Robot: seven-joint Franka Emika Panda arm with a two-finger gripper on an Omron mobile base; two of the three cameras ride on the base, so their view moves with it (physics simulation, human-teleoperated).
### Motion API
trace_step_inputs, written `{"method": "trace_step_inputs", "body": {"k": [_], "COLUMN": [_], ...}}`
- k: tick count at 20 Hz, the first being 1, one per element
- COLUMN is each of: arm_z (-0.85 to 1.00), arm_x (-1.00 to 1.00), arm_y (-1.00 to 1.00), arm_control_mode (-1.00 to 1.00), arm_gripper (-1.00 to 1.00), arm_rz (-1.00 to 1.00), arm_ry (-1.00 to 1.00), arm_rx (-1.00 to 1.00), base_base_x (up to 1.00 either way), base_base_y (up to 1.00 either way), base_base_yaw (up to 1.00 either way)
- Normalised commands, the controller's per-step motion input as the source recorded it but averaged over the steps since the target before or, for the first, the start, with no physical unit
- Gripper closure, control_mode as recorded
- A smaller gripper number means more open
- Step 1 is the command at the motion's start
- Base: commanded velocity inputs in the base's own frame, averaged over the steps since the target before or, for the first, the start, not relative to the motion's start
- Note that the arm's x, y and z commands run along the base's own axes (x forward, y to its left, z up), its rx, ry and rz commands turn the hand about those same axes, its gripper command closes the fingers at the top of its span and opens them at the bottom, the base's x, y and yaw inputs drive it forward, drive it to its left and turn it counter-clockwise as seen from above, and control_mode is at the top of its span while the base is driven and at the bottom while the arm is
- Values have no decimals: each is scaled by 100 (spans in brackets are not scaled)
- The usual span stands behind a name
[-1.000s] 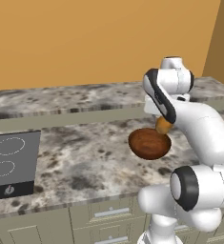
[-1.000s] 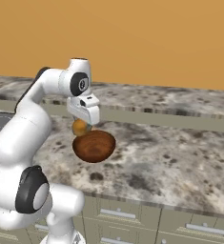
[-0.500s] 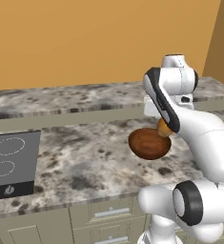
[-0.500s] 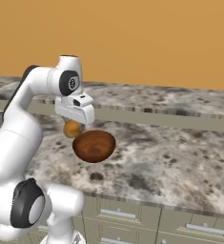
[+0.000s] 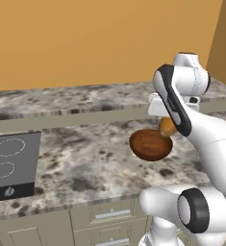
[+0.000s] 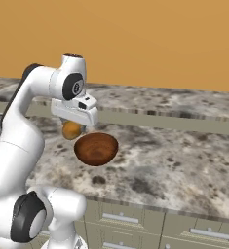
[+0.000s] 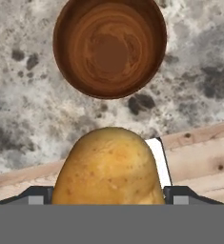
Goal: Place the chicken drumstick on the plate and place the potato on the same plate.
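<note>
Currently my end effector (image 7: 108, 190) is clamped on the potato (image 7: 107, 167), lower centre of hand view, raised off the surface (image 7: 18, 95). Brown bowl (image 7: 109, 47) sits upper centre. Risk: releasing here drops it into the bowl or rolls it away, not onto any plate.

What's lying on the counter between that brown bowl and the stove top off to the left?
Nothing: in the left base view, only bare speckled counter stretches between the brown bowl and the stove top.
</note>
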Motion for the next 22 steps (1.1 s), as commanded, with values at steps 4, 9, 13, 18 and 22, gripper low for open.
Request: {"method": "trace_step_inputs", "body": {"k": [4,9,13,18,22], "arm_z": [0,0,0,0,0], "arm_x": [0,0,0,0,0], "arm_y": [0,0,0,0,0], "arm_control_mode": [100,100,100,100,100], "arm_gripper": [100,100,100,100,100], "arm_rz": [0,0,0,0,0], "arm_ry": [0,0,0,0,0], "arm_rx": [0,0,0,0,0], "base_base_x": [-35,-96,-76,-21,2], "base_base_y": [52,98,100,100,100], "base_base_yaw": [5,0,0,0,0]}}
